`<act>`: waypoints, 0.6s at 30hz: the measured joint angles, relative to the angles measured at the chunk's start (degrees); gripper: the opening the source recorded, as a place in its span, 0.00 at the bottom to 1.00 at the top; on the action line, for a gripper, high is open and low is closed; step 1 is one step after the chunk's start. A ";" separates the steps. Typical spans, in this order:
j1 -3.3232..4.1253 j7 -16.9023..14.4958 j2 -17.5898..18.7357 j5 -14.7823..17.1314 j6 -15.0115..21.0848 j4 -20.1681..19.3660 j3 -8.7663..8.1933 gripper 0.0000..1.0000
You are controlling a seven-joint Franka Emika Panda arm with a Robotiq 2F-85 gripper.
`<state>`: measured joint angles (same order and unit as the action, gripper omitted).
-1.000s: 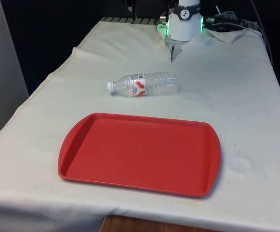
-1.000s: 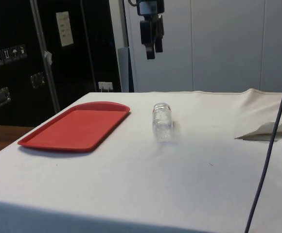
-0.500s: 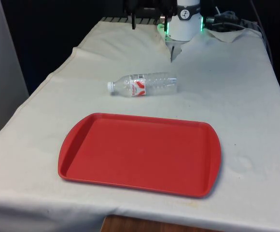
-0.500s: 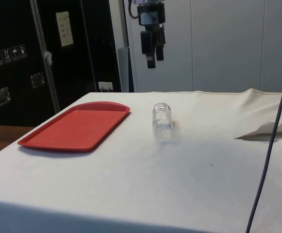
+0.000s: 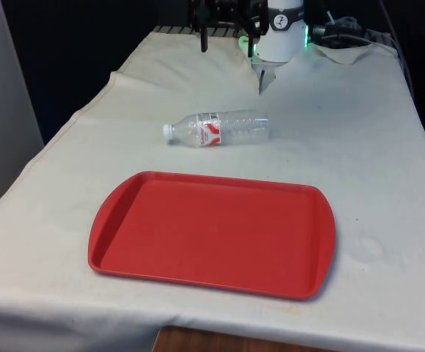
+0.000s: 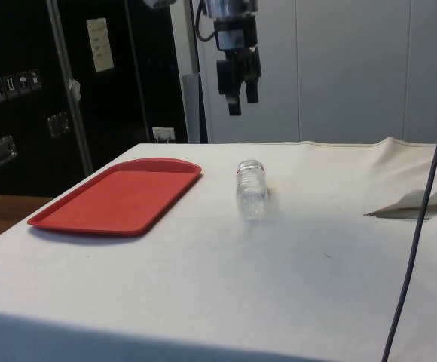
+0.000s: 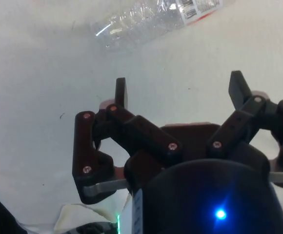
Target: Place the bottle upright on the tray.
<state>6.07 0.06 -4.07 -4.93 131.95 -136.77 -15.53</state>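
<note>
Table (image 5: 388, 147) draped in a white cloth, with dark cabinets (image 6: 53, 83) behind in the side view. A clear plastic bottle (image 5: 218, 127) lies on its side on the cloth, white cap toward the front view's left, just beyond the far edge of the red tray (image 5: 212, 233) and not touching it. The black gripper (image 6: 240, 94) hangs in the air well above the bottle, its fingers (image 7: 120, 92) spread apart and holding nothing.
</note>
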 measured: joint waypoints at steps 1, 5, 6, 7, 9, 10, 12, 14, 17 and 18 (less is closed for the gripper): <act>0.00 0.40 0.11 0.00 0.06 0.00 0.00 1.00; 0.00 2.01 0.29 0.00 0.11 0.00 0.00 1.00; 0.00 2.41 0.34 0.00 0.11 0.00 0.00 1.00; 0.00 2.41 0.34 0.00 0.11 0.00 0.00 1.00; 0.00 3.67 0.34 0.00 0.11 0.00 0.00 1.00; 0.00 4.07 0.34 0.00 0.11 0.00 0.00 1.00; 0.00 4.47 0.34 0.00 0.11 0.00 0.00 1.00; 0.00 4.87 0.34 0.00 0.11 0.00 0.00 1.00; 0.00 6.02 0.40 0.00 0.11 0.00 0.00 1.00; 0.00 6.47 0.46 0.00 0.11 0.00 0.00 1.00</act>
<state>6.07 6.53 -3.61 -4.93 132.07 -136.77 -15.53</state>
